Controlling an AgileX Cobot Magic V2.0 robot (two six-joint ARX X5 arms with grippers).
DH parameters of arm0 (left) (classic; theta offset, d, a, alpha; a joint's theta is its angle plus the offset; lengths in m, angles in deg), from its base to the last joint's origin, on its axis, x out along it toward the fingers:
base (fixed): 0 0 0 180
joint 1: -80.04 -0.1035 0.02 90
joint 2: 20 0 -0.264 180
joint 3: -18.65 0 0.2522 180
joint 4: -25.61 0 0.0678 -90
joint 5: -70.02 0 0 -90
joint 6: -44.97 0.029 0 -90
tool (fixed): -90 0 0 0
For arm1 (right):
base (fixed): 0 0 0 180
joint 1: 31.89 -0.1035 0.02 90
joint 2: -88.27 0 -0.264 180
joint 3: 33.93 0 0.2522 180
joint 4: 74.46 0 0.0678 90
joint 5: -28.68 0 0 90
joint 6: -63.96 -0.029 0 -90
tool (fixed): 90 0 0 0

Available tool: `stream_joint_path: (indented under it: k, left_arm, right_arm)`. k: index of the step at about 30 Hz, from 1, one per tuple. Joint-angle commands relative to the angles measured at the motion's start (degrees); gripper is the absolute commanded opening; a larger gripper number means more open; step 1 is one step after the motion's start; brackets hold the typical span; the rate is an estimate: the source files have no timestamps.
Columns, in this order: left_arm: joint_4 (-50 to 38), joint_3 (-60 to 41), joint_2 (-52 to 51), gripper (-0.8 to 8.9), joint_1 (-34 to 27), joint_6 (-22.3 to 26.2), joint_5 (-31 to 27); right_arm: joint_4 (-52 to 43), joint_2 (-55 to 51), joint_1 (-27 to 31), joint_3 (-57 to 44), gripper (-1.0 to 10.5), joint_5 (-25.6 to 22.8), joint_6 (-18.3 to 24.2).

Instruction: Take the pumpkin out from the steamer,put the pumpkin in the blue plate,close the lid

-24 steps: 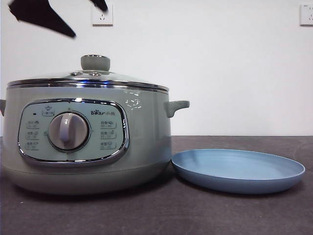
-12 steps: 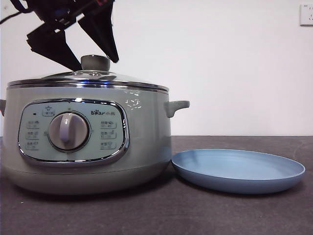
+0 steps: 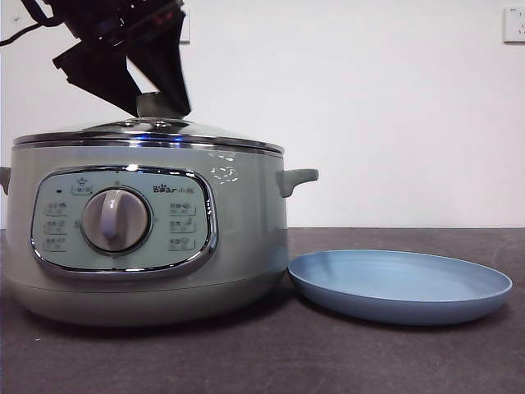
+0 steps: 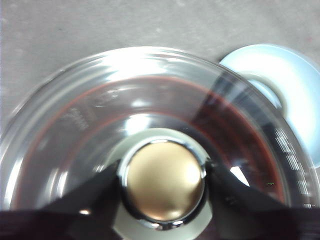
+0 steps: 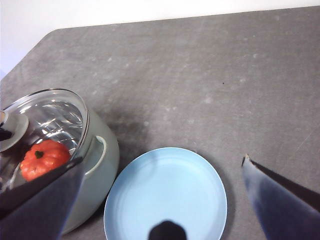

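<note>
The pale green steamer (image 3: 148,246) stands at the left with the glass lid (image 3: 148,130) resting on it. My left gripper (image 3: 160,107) reaches down from the upper left and is shut on the lid's round knob (image 4: 162,182), one jaw pressed against each side. Through the glass of the lid (image 5: 50,115) the orange-red pumpkin (image 5: 44,157) shows inside the steamer (image 5: 97,170). The blue plate (image 3: 399,283) lies bare just right of the steamer. My right gripper (image 5: 162,159) hangs open high above the plate (image 5: 165,195), holding nothing.
The dark grey table (image 5: 225,75) stretches beyond and to the right of the plate. The steamer's side handle (image 3: 295,178) juts out over the plate's near rim. A wall socket (image 3: 514,25) sits at the top right.
My left gripper has come down from the top left corner onto the lid's knob, and its jaws have drawn in against it. The lid, steamer and plate stay in place.
</note>
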Motion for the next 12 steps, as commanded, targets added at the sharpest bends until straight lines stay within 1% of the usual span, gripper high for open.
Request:
stream_joint_path:
  k: [1, 4, 7, 8, 10, 12]
  left_arm:
    - [0.6, 0.0, 0.2, -0.08, 0.2, 1.0, -2.0]
    - [0.6, 0.0, -0.2, -0.08, 0.2, 1.1, -4.3]
    - [-0.1, 0.0, -1.5, -0.08, 0.2, 1.1, -5.6]
    - [-0.6, 0.0, -2.2, -0.08, 0.2, 1.1, -5.6]
    - [-1.7, 0.0, -4.5, -0.08, 0.2, 1.1, -5.7]
    - [-2.3, 0.0, -7.3, -0.08, 0.2, 1.0, -6.8]
  right_arm:
    - [-0.2, 0.1, 0.0, 0.2, 5.9, 0.1, 0.2]
    - [0.1, 0.1, 0.0, 0.2, 5.9, 0.1, 0.2]
    - [-0.6, 0.2, -0.1, 0.2, 5.9, 0.6, -0.9]
    - [-1.2, 0.3, -0.2, 0.2, 5.9, 1.4, -1.0]
    - [-2.8, 0.9, -0.9, 0.2, 5.9, 4.7, -1.0]
    - [-4.6, 1.9, -1.9, 0.2, 5.9, 6.4, -1.8]
